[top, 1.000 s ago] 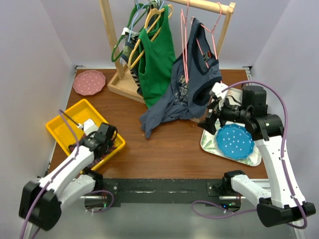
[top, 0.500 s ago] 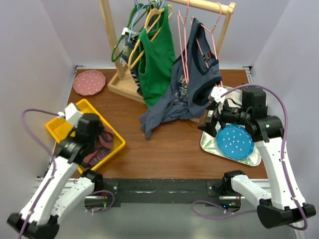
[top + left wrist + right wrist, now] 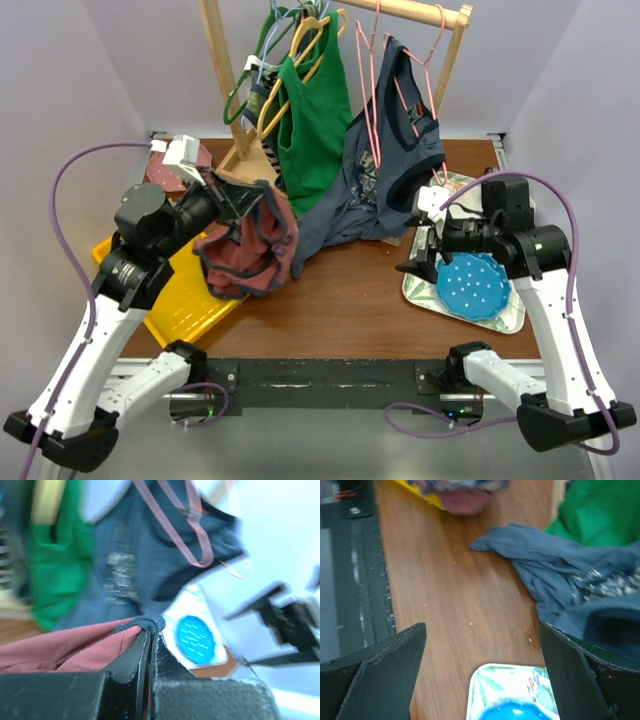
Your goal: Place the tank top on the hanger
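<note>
The faded red tank top point(image 3: 243, 257) hangs bunched in the air over the table's left half. My left gripper point(image 3: 258, 203) is shut on its dark navy trim point(image 3: 145, 623), and the red cloth point(image 3: 55, 647) trails off to the left in the left wrist view. The pink hanger point(image 3: 371, 95) hangs from the wooden rack, its wire loop point(image 3: 186, 539) lying against the navy shirt. My right gripper point(image 3: 424, 247) stands open and empty over the left edge of the tray point(image 3: 485, 677).
The wooden rack point(image 3: 232, 170) at the back carries a green tank top point(image 3: 315, 120) and a navy tank top point(image 3: 385, 175) that drapes onto the table. A yellow bin point(image 3: 185, 300) sits left, a pink plate point(image 3: 165, 172) behind it. A blue plate point(image 3: 470, 285) rests on the patterned tray point(image 3: 415, 285).
My left gripper shut on the tank top in the yellow bin, then lifted it up and right toward the rack. My right gripper shifted slightly.
</note>
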Tool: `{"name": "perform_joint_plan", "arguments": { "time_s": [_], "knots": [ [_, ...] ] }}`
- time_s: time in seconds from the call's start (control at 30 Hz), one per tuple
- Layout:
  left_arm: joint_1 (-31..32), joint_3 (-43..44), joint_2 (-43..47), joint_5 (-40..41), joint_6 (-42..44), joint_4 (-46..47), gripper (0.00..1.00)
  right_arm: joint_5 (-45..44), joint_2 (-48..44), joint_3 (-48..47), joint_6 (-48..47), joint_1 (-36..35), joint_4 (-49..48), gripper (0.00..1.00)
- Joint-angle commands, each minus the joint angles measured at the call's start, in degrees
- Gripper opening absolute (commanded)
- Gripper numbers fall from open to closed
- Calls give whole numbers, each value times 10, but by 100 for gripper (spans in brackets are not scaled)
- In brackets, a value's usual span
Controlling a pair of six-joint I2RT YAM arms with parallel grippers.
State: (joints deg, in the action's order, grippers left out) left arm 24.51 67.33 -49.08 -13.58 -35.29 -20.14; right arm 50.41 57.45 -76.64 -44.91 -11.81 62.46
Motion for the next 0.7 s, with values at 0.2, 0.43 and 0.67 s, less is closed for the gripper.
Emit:
{"name": "perform_joint_plan", "arguments": {
  "time_s": [0.2, 0.43, 0.67],
  "knots": [
    [262, 44, -105, 95, -15, 141, 0, 75, 15, 13, -63, -38, 15, 99],
    [295, 17, -163, 166, -32, 193, 0, 4, 6, 88, 36, -73, -95, 98],
    [295, -67, -204, 193, -19, 238, 17, -102, 4, 134, 54, -77, -117, 98]
  ]
}}
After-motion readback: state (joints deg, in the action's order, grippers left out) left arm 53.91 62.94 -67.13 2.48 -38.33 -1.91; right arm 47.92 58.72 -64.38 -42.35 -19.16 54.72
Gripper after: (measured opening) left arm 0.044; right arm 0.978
